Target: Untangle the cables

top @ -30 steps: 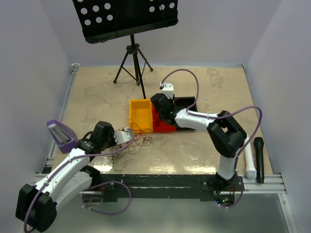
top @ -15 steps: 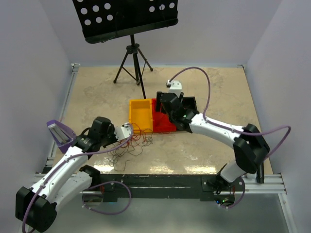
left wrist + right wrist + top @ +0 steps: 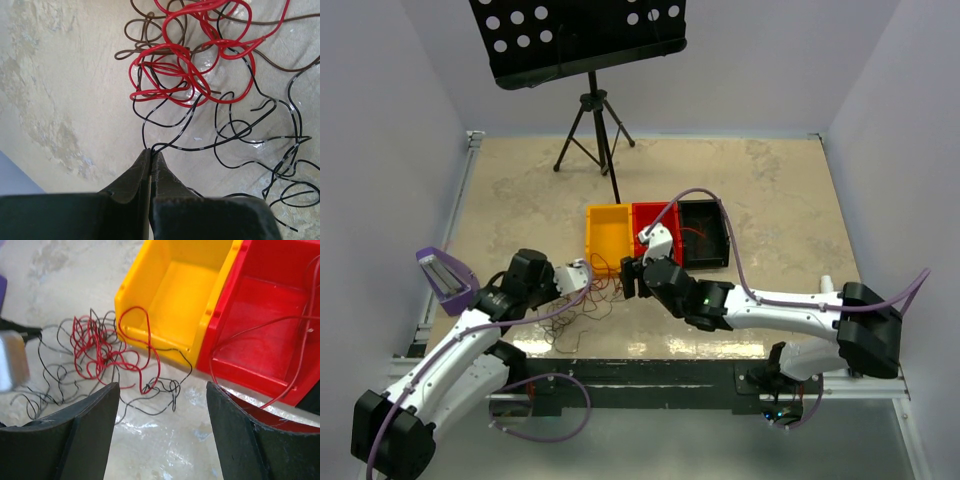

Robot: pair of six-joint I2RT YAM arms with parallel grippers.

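Note:
A tangle of thin red, black and brown cables (image 3: pixel 595 295) lies on the table in front of the yellow bin (image 3: pixel 610 238). In the left wrist view red loops (image 3: pixel 192 65) sit above black strands (image 3: pixel 250 135). My left gripper (image 3: pixel 151 152) is shut on a black cable at the tangle's left edge; in the top view it is at the tangle's left (image 3: pixel 582 275). My right gripper (image 3: pixel 162 390) is open and empty, above the tangle's right end (image 3: pixel 105 352), near the bins. A red cable (image 3: pixel 280 325) lies in the red bin (image 3: pixel 280 300).
Yellow, red (image 3: pixel 655 235) and black (image 3: pixel 703 235) bins stand side by side mid-table. A music stand on a tripod (image 3: pixel 592 120) is at the back. A purple object (image 3: pixel 445 275) sits at the left edge; a black microphone lay at the right edge earlier.
My right arm swung from over the red bin up and forward to the tangle's right side, open. My left gripper stayed at the tangle's left, barely moved.

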